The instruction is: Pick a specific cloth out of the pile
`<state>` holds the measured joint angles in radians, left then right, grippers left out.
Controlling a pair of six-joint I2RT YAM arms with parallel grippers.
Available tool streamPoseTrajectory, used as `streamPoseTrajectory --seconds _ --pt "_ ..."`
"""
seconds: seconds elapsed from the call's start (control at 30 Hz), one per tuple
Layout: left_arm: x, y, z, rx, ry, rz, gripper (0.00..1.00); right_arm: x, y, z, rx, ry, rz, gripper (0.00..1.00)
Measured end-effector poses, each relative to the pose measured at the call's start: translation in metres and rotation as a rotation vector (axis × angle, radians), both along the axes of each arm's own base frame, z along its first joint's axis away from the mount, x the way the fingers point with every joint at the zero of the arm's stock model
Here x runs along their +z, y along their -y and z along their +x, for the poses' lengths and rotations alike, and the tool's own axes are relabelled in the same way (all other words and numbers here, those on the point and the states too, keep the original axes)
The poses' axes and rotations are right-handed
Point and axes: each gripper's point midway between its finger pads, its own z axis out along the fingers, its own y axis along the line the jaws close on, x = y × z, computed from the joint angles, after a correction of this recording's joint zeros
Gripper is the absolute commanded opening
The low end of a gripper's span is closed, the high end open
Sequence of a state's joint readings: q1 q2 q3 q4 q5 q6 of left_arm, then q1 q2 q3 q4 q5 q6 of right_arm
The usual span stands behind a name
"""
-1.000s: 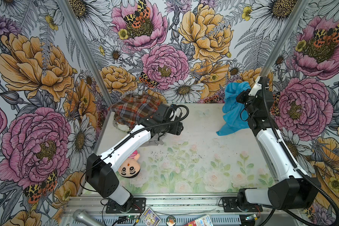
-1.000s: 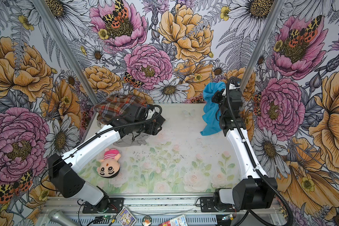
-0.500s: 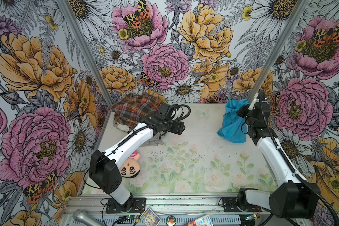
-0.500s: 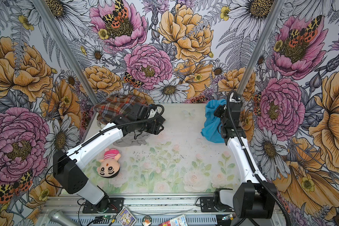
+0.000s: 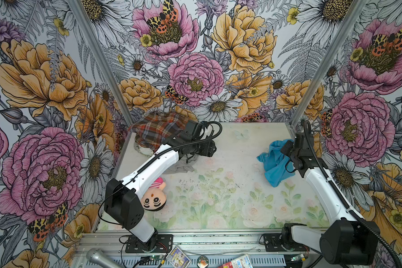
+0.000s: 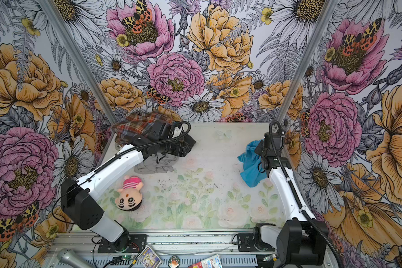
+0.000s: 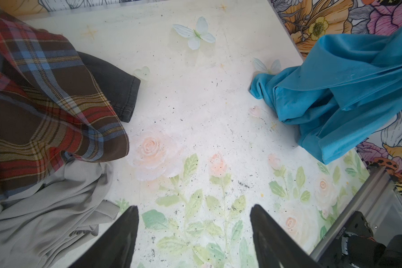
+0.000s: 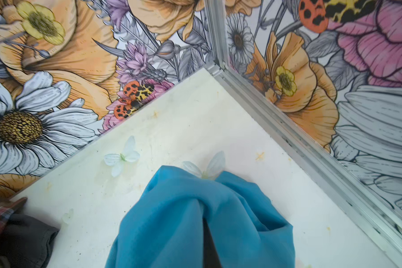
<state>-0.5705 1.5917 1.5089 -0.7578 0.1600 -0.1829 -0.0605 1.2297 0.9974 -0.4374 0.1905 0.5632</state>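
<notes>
Well clear of pile (image 5: 158, 134), right hand (image 8: 207, 226) pinches cloth (image 5: 275, 166) beside wall (image 5: 357, 130).

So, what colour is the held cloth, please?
The cloth is turquoise blue; clearest in left wrist view.

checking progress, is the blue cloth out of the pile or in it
Out: the cloth is crumpled at the right, gripped by the right end effector, bare table between it and the pile.
</notes>
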Motion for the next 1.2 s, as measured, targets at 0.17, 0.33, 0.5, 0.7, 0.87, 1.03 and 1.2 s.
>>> streamPoseTrajectory --seconds 0.17,0.33,0.5,0.7,0.87,1.03,1.2 --pt "0.006 -0.01 -0.001 0.018 0.012 -0.007 0.77 -0.047 0.002 0.007 -0.016 -0.136 0.034 0.0" --pt "0.014 -0.02 -0.006 0.043 0.027 -0.019 0.77 -0.088 0.0 0.012 -0.015 -0.256 0.072 0.0" --pt "0.019 -0.03 -0.009 0.076 0.039 -0.026 0.77 -0.108 -0.001 0.014 -0.022 -0.31 0.089 0.0" --pt "0.017 -0.046 -0.007 0.133 0.036 -0.033 0.77 -0.129 0.001 0.013 -0.039 -0.361 0.11 0.0" --pt "0.018 -0.06 -0.001 0.179 0.05 -0.042 0.78 -0.144 0.001 0.011 -0.045 -0.402 0.121 0.07" --pt "0.026 -0.081 0.007 0.252 0.072 -0.063 0.79 -0.155 -0.002 0.009 -0.039 -0.434 0.136 0.44" --pt "0.034 -0.107 0.013 0.34 0.102 -0.072 0.81 -0.156 -0.004 0.007 -0.032 -0.442 0.146 0.61"
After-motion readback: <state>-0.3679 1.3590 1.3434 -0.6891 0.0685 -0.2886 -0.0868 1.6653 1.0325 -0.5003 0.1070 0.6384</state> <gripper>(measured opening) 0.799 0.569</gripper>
